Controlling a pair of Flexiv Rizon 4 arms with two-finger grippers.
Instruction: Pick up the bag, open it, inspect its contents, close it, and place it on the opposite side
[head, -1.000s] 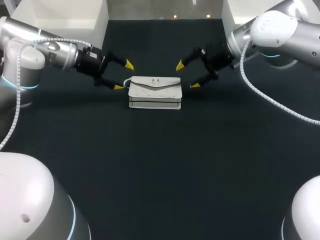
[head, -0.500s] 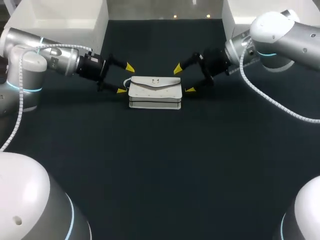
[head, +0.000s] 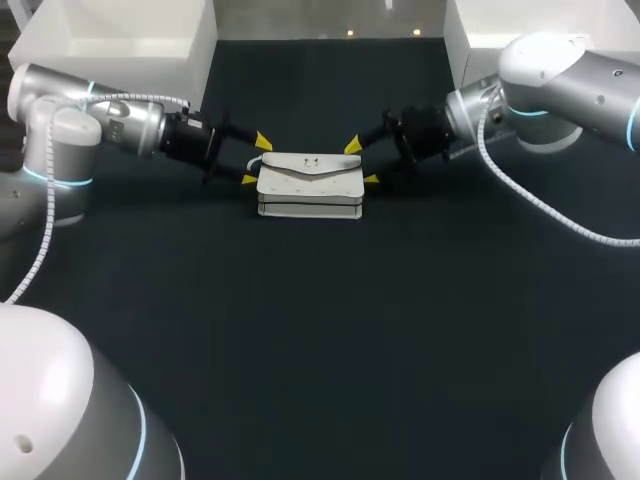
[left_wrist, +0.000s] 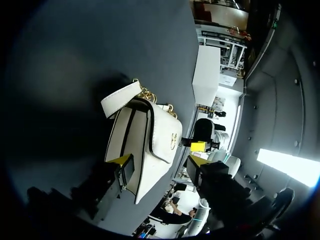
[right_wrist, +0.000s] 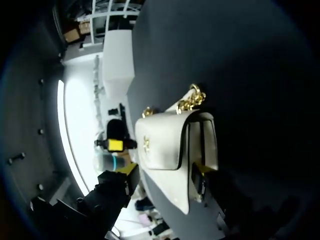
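My left gripper (head: 255, 160) and right gripper (head: 361, 163), both spread wide and empty, flank the shut bag (head: 309, 185), not yet lifted off the desk (head: 320, 330).

1. Plain white on the bag (head: 309, 184), with a thin dark line along its edges.
2. Gold on the clasp (head: 309, 162) and the chain (right_wrist: 190, 100).
3. Black on the left tool (head: 256, 160) and right tool (head: 362, 163), with bright yellow fingertips (head: 263, 141).
4. Silver-grey on the left arm (head: 90, 120) and right arm (head: 560, 85), with light blue rings (head: 52, 176) and white coiled cables (head: 530, 195).
5. Matte black, unpatterned, across the bench (head: 320, 330).
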